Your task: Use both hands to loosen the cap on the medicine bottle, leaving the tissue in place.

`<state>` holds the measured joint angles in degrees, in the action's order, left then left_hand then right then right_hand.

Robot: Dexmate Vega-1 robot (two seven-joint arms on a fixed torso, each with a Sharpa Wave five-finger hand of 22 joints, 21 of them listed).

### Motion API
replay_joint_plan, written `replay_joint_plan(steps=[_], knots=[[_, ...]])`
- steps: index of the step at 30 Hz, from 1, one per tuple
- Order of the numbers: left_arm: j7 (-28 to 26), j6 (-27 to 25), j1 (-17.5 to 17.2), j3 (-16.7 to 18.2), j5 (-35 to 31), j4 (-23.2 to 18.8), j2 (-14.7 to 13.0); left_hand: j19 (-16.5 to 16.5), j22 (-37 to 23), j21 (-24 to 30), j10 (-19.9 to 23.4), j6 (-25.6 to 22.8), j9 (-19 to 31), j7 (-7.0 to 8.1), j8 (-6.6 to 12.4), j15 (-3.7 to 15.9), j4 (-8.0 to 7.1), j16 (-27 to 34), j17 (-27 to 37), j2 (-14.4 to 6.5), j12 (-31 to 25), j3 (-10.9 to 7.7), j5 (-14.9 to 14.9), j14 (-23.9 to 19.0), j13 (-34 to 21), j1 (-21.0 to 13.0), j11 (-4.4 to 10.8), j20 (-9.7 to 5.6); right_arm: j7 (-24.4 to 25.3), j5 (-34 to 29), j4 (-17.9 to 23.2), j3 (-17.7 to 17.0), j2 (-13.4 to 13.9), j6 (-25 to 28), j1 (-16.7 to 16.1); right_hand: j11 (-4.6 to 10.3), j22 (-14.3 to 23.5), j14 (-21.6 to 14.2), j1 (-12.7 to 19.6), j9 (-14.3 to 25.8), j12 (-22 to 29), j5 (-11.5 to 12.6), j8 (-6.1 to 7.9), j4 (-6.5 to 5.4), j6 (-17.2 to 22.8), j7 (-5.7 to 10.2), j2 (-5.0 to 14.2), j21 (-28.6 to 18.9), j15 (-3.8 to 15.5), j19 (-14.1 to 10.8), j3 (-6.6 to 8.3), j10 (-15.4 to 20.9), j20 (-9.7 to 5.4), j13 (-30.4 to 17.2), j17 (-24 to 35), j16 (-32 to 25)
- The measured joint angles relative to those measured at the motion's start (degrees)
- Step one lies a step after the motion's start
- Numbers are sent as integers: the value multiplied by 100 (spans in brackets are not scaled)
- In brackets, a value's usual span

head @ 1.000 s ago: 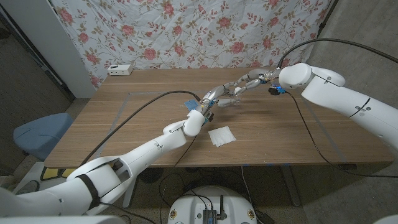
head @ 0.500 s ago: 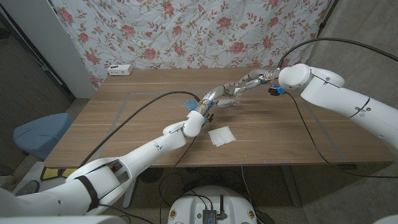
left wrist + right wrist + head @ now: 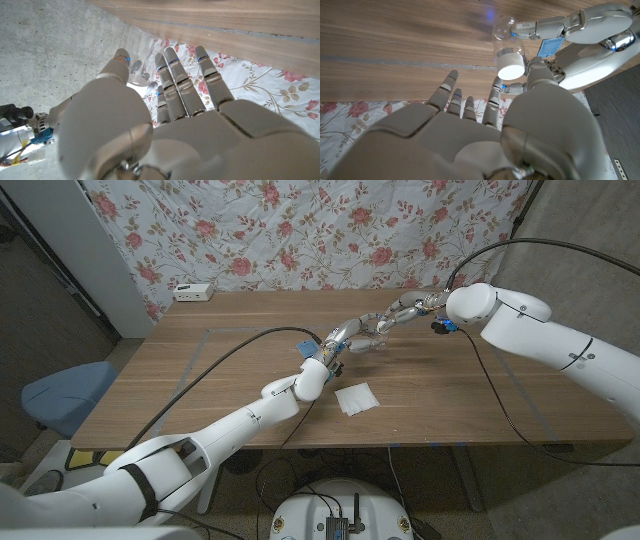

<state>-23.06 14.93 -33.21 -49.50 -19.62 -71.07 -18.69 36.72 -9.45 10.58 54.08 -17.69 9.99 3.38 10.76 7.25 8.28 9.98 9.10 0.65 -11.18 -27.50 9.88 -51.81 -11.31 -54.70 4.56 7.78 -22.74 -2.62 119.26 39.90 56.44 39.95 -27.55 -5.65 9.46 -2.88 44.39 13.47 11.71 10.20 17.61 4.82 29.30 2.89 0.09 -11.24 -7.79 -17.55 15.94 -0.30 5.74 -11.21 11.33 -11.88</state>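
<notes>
One medicine bottle [image 3: 506,37], one white cap [image 3: 512,65], one tissue [image 3: 357,398], two hands.

Back wall: we see a pale cloth [image 3: 330,230] printed with pink roses hanging across the far side, behind the table.
Table: a wooden table [image 3: 200,370] with faint taped lines on its top.
Far left corner of the table: a small white box [image 3: 193,291] sits there.
Left: a grey panel [image 3: 75,250] leans beside the cloth, and a blue chair seat [image 3: 60,395] stands near the table's left edge.
Right: we see a plain grey wall [image 3: 590,240].
Floor: grey, with cables [image 3: 290,475] under the near edge.
</notes>
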Motion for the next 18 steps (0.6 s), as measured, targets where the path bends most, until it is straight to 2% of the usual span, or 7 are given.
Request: replay_joint_plan(steps=[7,11,15,18], knots=[[-1,-5,-6,4,-14,-12,-3,0,0,0,0,0,0,0,0,0,-8,0,0,0,12,-9,-10,0,-1,0,1,0,70,-60,91,53,3,64,3,2,29,-101,38,45,1,0,88,73,141,18,38,0,42,-79,26,104,-37,0,0,-23],[-1,-5,-7,5,-16,-14,-3,0,0,0,-1,-20,0,22,0,0,0,0,0,1,-9,-46,-1,0,-1,1,1,0,105,-96,132,75,1,97,-16,-18,30,-101,55,53,0,0,88,74,172,-13,55,-22,42,-121,27,124,-79,0,-1,-22],[-1,-5,-7,6,-16,-16,-2,0,0,0,-1,182,0,152,-63,0,0,0,0,2,-10,-47,12,0,-1,1,1,0,114,-117,132,75,1,112,-16,-18,30,-101,72,53,1,0,88,96,172,-13,71,-22,42,-123,49,124,-81,0,0,-22],[-1,-5,-7,7,-22,-16,-1,0,0,0,-1,303,0,168,-104,0,0,0,0,2,-10,-47,13,0,-2,2,1,0,115,-130,137,103,-14,119,-17,-18,30,-101,77,56,0,0,88,119,172,-13,77,-21,42,-123,26,124,-81,0,-1,-23]])
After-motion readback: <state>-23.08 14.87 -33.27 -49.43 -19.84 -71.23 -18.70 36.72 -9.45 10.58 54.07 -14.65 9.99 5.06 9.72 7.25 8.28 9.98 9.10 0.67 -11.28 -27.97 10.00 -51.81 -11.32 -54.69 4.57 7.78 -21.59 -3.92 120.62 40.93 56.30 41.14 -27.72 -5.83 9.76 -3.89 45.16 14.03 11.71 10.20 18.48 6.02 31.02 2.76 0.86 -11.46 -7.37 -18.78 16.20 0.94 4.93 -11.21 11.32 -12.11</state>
